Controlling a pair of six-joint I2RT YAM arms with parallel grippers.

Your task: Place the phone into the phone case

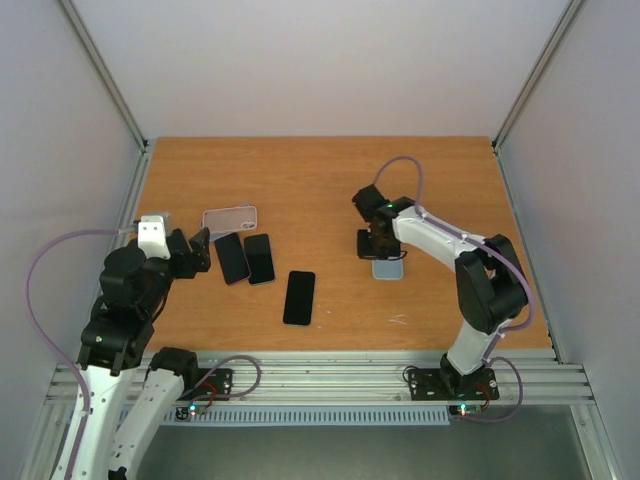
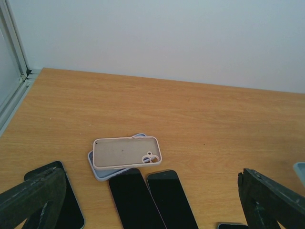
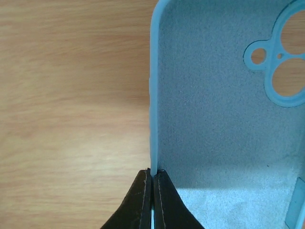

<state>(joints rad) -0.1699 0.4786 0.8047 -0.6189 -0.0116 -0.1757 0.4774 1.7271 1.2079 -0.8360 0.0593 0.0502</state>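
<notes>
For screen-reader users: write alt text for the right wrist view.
The black right gripper is shut on the side wall of a light blue phone case held inside-up above a wooden table. Its camera cutouts show at upper right.

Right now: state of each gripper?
Left gripper: open, holding nothing.
Right gripper: shut on the light blue phone case, pinching its side wall.
</notes>
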